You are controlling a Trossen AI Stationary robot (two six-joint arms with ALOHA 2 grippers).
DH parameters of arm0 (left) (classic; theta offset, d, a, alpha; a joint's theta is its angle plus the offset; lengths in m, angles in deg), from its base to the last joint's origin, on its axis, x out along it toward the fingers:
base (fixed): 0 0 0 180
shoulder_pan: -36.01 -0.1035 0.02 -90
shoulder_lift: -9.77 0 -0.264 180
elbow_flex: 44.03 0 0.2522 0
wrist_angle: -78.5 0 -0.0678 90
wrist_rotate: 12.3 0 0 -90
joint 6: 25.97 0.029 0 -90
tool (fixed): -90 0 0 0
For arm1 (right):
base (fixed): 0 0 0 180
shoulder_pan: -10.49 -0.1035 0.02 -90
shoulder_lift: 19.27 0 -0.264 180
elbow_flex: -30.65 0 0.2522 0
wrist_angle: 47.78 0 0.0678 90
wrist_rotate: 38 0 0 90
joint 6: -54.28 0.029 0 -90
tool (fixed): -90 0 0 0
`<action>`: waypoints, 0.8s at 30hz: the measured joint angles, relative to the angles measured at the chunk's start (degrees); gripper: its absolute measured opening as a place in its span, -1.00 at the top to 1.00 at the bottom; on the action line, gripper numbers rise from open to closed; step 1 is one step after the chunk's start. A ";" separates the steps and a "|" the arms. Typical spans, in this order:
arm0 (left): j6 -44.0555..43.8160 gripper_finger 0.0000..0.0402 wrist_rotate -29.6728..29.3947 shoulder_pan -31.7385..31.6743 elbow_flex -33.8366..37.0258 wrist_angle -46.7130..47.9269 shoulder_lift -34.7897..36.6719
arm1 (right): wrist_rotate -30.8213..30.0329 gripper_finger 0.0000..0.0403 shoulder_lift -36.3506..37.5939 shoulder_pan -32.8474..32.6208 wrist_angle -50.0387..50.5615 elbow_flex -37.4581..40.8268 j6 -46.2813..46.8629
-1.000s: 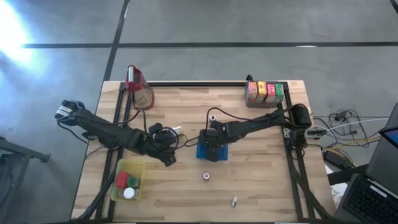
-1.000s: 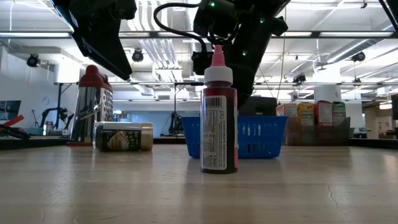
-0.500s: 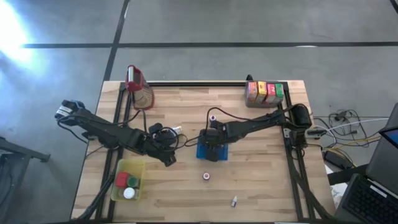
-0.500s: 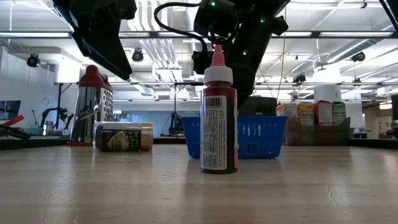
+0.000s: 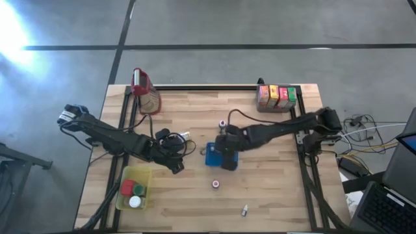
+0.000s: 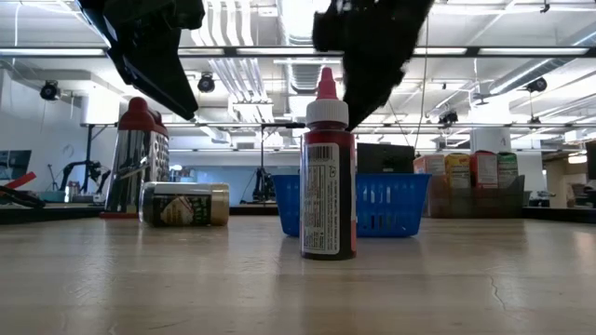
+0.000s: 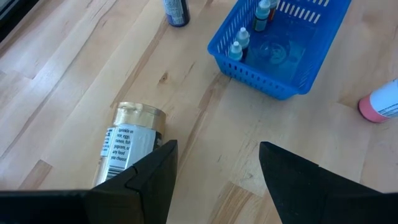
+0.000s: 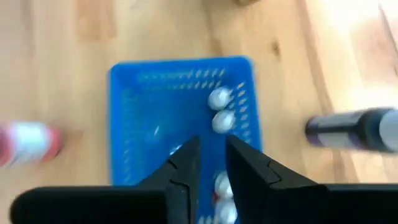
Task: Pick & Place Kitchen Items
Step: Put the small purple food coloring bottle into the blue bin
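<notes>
While the left claw (image 5: 177, 164) hangs above the bench (image 5: 273, 195) with its fingers (image 7: 149, 180) spread and nothing between them, the right claw (image 5: 227, 158) hovers over the blue tray (image 5: 212, 156), fingers nearly together and gripping nothing I can make out. Small white-capped bottles (image 8: 219, 111) lie inside that tray. A gold-lidded tin (image 7: 129, 146) lies on its side just ahead of the left claw. A red bottle (image 6: 327, 177) stands upright in front of the tray, and a dark bottle (image 5: 222, 123) stands beyond it. Colourful cartons (image 5: 276, 96) line the far right corner; round lids (image 5: 132, 190) fill a yellow-green bin (image 5: 144, 174).
</notes>
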 joint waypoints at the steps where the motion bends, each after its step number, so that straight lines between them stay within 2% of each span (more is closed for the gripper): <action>1: 0.00 -0.15 0.00 0.00 0.00 -0.09 0.02 | 0.06 0.71 1.07 -1.11 0.97 0.00 0.04; 9: 0.00 -0.15 0.00 0.02 0.02 -0.30 0.02 | -0.36 0.92 7.66 -12.74 3.64 0.02 3.07; 13: 0.00 -0.15 0.00 0.02 0.02 -0.32 0.02 | -1.66 0.95 8.81 -18.69 3.61 0.02 4.41; 17: 0.00 -0.15 0.00 0.01 0.02 -0.37 0.02 | -1.97 0.96 8.26 -24.25 3.42 0.02 -1.68; 24: 0.00 -0.15 0.00 0.00 0.02 -0.42 0.02 | -1.94 0.96 4.14 -31.52 5.01 0.15 -19.30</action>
